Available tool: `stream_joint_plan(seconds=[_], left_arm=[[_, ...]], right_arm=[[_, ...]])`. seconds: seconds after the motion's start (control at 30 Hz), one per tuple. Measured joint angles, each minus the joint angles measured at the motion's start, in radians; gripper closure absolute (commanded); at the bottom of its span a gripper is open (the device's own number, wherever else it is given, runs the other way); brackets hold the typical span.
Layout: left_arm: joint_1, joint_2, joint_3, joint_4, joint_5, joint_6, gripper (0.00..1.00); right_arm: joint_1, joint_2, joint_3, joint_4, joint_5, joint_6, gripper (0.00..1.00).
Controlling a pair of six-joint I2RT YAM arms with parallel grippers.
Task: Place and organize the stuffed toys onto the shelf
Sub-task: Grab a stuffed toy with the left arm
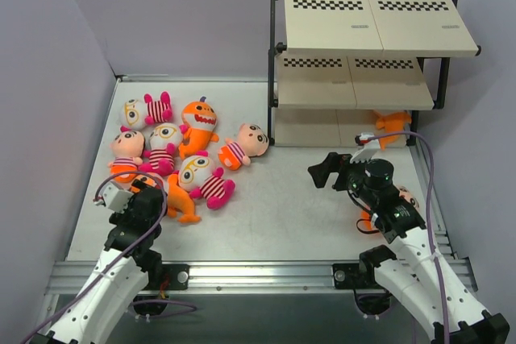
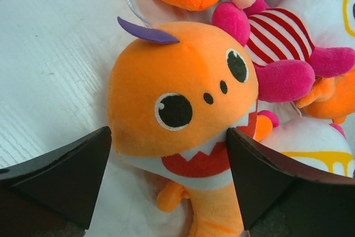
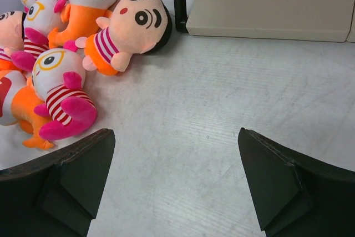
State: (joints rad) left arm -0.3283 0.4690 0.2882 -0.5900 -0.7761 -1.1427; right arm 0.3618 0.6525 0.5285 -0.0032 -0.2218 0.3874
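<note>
On the left, the left arm [image 1: 121, 257] has its jaws spread wide, one on either side of an orange shark's [image 2: 183, 98] head, without squeezing it. That shark lies at the near edge of a heap of stuffed toys [image 1: 173, 147] on the table [image 1: 274, 223]. Further right, the right arm [image 1: 403, 235] holds its jaws released above the table, with a peach-headed doll [image 1: 408, 196] half hidden beneath it. Behind stands the shelf [image 1: 367, 26], and an orange toy [image 1: 393, 124] lies at its lowest level.
</note>
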Motion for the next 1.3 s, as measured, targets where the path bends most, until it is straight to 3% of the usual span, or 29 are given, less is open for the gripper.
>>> stream_joint_plan(seconds=[0.07,0.3,0.6,0.87,1.13,1.3], left_arm=[[0.003,0.019,0.000,0.013,-0.002,-0.005,0.11],[0.010,0.063,0.000,0.084,0.003,0.008,0.57],[0.010,0.054,0.005,0.122,0.021,0.089,0.96],[0.010,0.068,0.150,0.100,0.062,0.208,0.98],[0.010,0.193,0.401,0.063,0.215,0.300,0.98],[-0.009,0.278,0.464,0.048,0.356,0.335,0.98]], right_arm=[[0.000,0.000,-0.001,0.002,0.000,0.000,0.01],[0.011,0.019,-0.014,0.018,-0.011,-0.003,0.02],[0.024,0.080,-0.016,0.035,-0.076,-0.020,0.05],[0.108,0.141,-0.016,0.063,-0.125,-0.031,0.05],[0.345,0.238,0.037,0.080,-0.065,-0.033,0.07],[0.499,0.338,0.122,0.130,0.013,-0.029,0.10]])
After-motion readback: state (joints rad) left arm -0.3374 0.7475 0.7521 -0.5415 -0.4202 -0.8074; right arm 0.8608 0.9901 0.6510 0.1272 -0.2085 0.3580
